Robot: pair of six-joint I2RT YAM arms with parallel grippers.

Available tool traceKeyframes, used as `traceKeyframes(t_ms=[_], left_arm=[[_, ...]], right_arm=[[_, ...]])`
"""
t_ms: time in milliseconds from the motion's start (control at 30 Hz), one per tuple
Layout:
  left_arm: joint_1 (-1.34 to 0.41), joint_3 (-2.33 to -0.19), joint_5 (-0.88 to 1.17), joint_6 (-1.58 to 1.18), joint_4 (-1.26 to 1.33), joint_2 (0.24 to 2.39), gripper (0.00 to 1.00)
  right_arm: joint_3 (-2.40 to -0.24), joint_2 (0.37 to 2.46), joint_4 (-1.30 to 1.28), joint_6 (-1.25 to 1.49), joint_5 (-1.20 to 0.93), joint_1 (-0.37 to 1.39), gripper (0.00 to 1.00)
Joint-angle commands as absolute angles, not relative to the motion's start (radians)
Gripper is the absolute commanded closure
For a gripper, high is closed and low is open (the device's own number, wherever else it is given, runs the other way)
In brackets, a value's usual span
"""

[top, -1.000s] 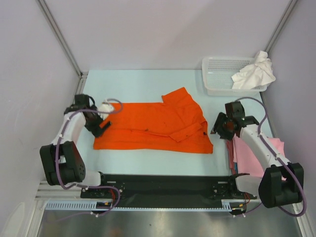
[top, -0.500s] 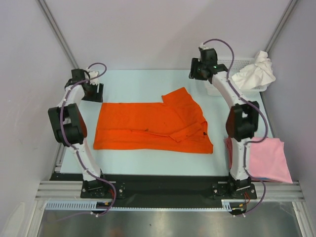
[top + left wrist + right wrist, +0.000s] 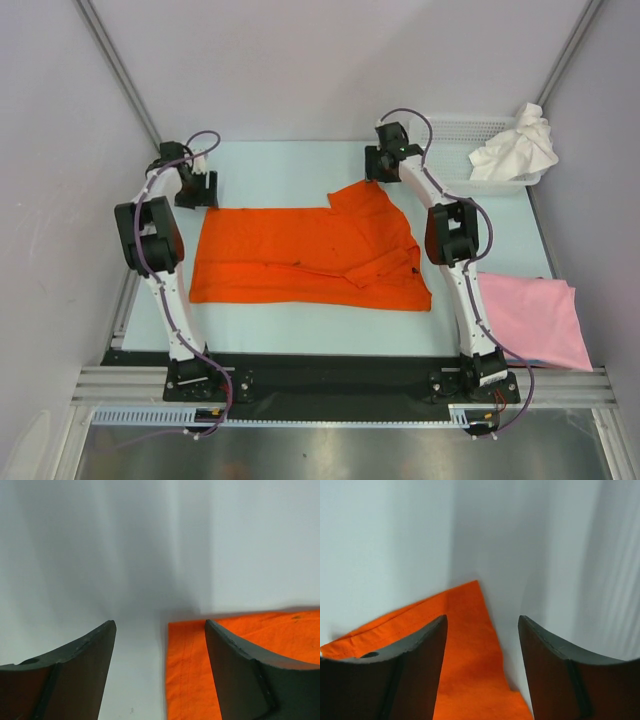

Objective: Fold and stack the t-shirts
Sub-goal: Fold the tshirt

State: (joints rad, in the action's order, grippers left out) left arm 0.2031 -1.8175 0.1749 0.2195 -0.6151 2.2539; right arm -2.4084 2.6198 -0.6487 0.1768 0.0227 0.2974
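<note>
While a pale pink t-shirt (image 3: pixel 535 320) lies folded flat at the lower right of the top view, seemingly finished, the orange t-shirt (image 3: pixel 310 260) is spread mid-frame, only partly folded, with one sleeve flap doubled over and creased. Above it, the left gripper (image 3: pixel 196 188) and right gripper (image 3: pixel 381 166) hover at its far corners, jaws parted, holding nothing. At upper right, the white t-shirt (image 3: pixel 515 148) sits crumpled in the basket (image 3: pixel 450 140), unfolded, I'd say.

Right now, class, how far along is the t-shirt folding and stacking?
Done: pink t-shirt folded flat, near right. In hand: orange t-shirt spread out; left gripper and right gripper open over its far corners, nothing gripped. Left: white t-shirt, crumpled on the basket.
</note>
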Motion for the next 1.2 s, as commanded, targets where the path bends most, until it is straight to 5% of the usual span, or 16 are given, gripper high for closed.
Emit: traceKeyframes(t_ms=[0,133,333,567,767,900,1000,1067,1167], left_arm=[[0.193,-1.853,0.228,0.183,-0.649,2.289,0.24],[0.183,-1.859,0.284,0.183,-0.641,2.301,0.26],[0.176,-1.867,0.308,0.202,-0.689,2.319,0.48],[0.189,-1.772,0.305,0.25,-0.73,2.232,0.64],[0.199,-1.766,0.314,0.258,-0.742,2.189,0.48],[0.206,-1.755,0.331,0.253,-0.744,2.175,0.48],[0.209,-1.738,0.347,0.262,-0.736,2.169,0.69],[0.207,-1.729,0.354,0.258,-0.715,2.166,1.0],[0.207,-1.7,0.39,0.256,-0.668,2.137,1.0]], right_arm=[[-2.468,2.666,-0.681,0.15,0.038,0.31,0.38],[-2.464,2.675,-0.703,0.159,0.009,0.31,0.77],[-2.384,2.591,-0.68,0.172,-0.064,0.307,1.0],[-2.293,2.435,-0.653,0.186,-0.097,0.308,1.0],[-2.174,2.327,-0.6,0.19,-0.103,0.316,1.0],[-2.084,2.249,-0.578,0.192,-0.109,0.325,1.0],[-1.998,2.177,-0.546,0.187,-0.101,0.33,1.0],[-1.964,2.135,-0.538,0.189,-0.103,0.331,1.0],[-1.882,2.082,-0.523,0.193,-0.107,0.334,1.0]])
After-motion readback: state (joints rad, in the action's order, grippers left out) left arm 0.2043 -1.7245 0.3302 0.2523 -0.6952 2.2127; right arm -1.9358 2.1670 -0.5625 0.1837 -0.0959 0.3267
